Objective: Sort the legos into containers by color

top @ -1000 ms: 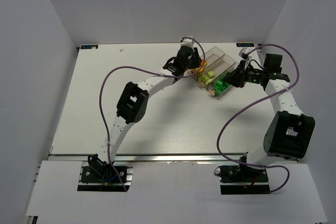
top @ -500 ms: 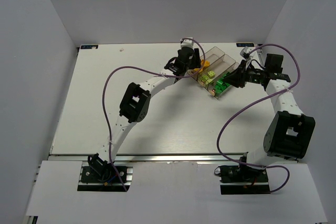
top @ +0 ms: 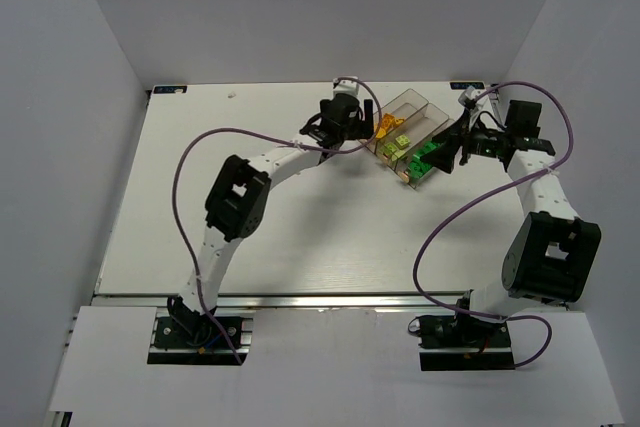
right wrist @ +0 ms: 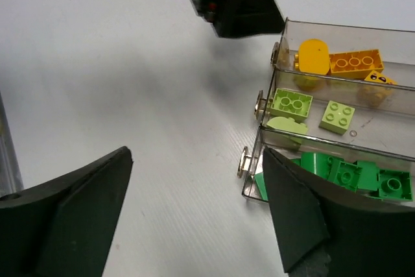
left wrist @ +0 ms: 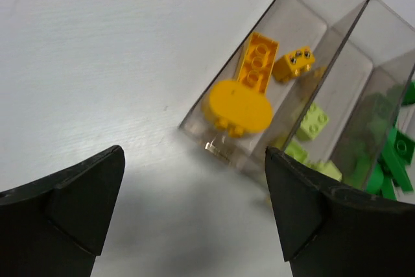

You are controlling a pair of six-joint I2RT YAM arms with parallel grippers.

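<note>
Three narrow bins of clear smoky plastic, joined side by side, sit on the white tabletop toward the far right, turned at a slant. No little studded brick lies out on the tabletop; they are all in the bins, one colour to each bin. The left bin holds the orange-yellow bricks: a long one, a small one and a round flat piece. The middle bin holds the pale lime green bricks. The right bin holds the dark green bricks, which lie in a jumble and touch each other. The left end effector hangs just beside the left bin, near the bins' close end, with bare tabletop under it. Its two black fingers are spread wide apart and nothing is between them. The right end effector hangs on the other side, just beside the right bin. Its black fingers are spread wide too, and they hold nothing. In the right wrist view, the black tip of the left arm shows at the top, just past the left bin. A purple cable loops along each arm.
</note>
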